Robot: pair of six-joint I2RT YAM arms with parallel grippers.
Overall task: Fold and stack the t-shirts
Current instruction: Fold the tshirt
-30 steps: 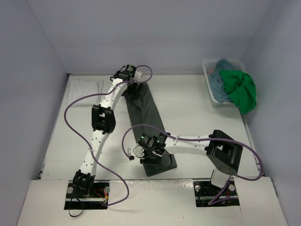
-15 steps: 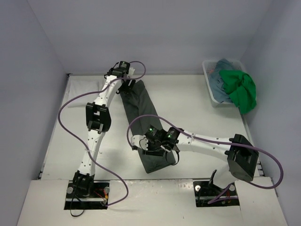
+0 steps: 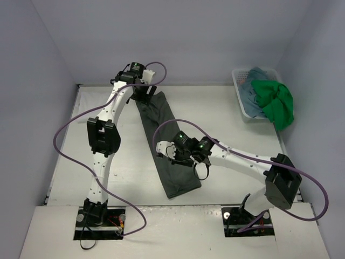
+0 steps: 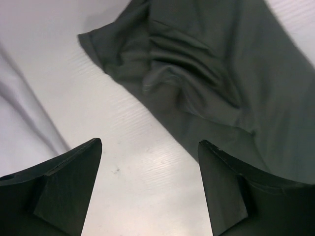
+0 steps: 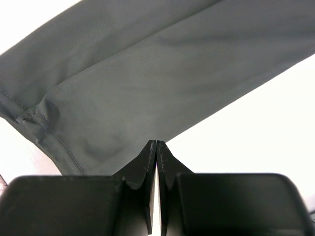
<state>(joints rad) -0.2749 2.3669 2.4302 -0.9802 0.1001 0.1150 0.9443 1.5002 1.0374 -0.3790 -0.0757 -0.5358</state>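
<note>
At mid-table the right gripper sits with jaws pressed together just over the dark grey-green t-shirt — whether cloth is pinched I cannot tell — while the left gripper hangs spread wide, holding nothing, at the shirt's far end. Around them lie a white table and pale grey walls; the shirt is a long folded strip running far-left to near, well apart from the bright green t-shirt and teal-blue t-shirt heaped in a white basket at the far right corner.

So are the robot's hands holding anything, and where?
The left gripper is open, holding nothing. The right gripper is shut at the long edge of the dark grey t-shirt; whether cloth is pinched cannot be told.
</note>
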